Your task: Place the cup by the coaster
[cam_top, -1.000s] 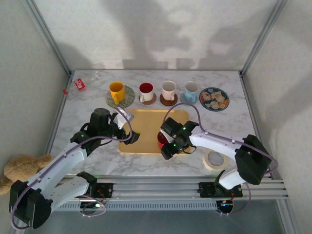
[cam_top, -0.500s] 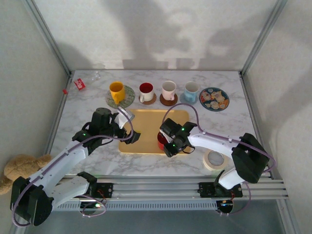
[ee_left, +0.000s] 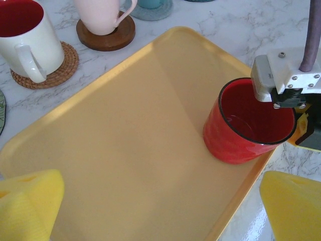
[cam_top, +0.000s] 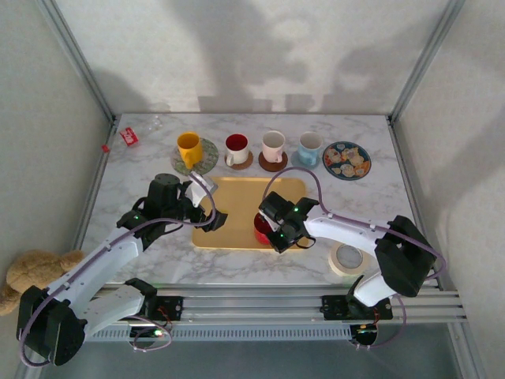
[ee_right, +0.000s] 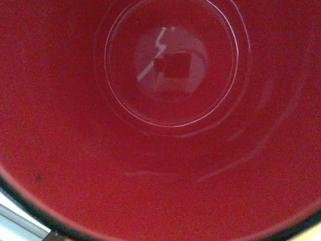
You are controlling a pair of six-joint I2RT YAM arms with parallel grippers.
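Right pincer point(cam_top: 274, 230) sits at the rim of the cup point(ee_left: 234, 134), its body over the wall on the side away from the tray's middle. Its wrist camera looks straight down into the red inside. One yellow pad point(ee_left: 302, 131) shows outside the wall, so the jaws seem to straddle it. I cannot tell whether they pinch the wall or stand just off it.

The cup stands upright on the tray point(ee_left: 125, 130), against the rim at the tray's near right corner. Left pincer point(cam_top: 211, 204) hovers over the tray's left side, jaws wide apart, holding nothing.

Just beyond the tray's far right corner a blue cup point(cam_top: 309, 146) stands on its own mat. Further right of it lies a patterned coaster point(cam_top: 347, 160) with nothing on it, likely the target. A tape roll point(cam_top: 347, 258) lies on the surface point(cam_top: 142, 170) off the tray's near right corner.

I judge the step in hand to be the grasp, with the carry not yet begun. The next move calls for a firm pinch on the wall and a lift high enough to clear the tray's rim. Then comes a carry past the tray's far right corner and an upright set-down beside the coaster, clear of the blue cup
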